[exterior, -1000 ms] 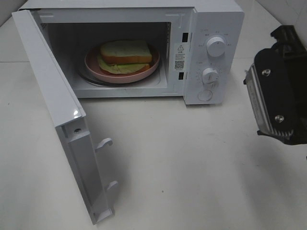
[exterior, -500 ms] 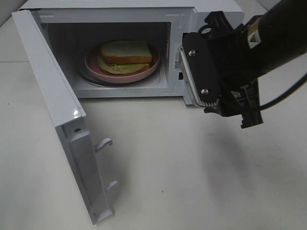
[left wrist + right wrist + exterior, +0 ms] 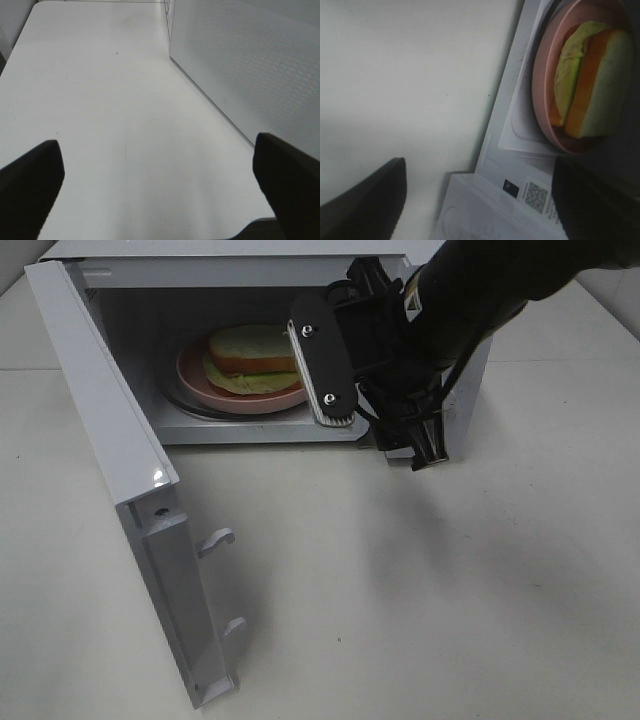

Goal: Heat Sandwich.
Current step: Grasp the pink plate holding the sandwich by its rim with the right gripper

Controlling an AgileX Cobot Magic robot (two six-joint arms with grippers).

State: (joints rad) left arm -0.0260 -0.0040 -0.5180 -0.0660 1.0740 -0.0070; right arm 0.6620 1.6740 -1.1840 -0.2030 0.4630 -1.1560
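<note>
The sandwich (image 3: 255, 348) lies on a round pink plate (image 3: 250, 400) inside the open white microwave (image 3: 240, 268). My right gripper (image 3: 370, 400) hangs in front of the microwave's control panel, at the right edge of the opening. Its jaws stand open and hold nothing. One finger (image 3: 320, 365) overlaps the plate's right rim in the high view. In the right wrist view the sandwich (image 3: 590, 80) and plate (image 3: 542, 85) sit beyond the open right gripper (image 3: 480, 200). My left gripper (image 3: 160, 190) is open over bare table and is out of the high view.
The microwave door (image 3: 110, 440) swings out to the left, with two latch hooks (image 3: 215, 538) on its edge. A white dotted panel (image 3: 250, 65) of the microwave stands near the left gripper. The control dials are hidden behind the right arm.
My right arm has swept left, from the table's right edge to the front of the control panel and cavity opening. Its jaws stayed open. The sandwich and door have not moved.
</note>
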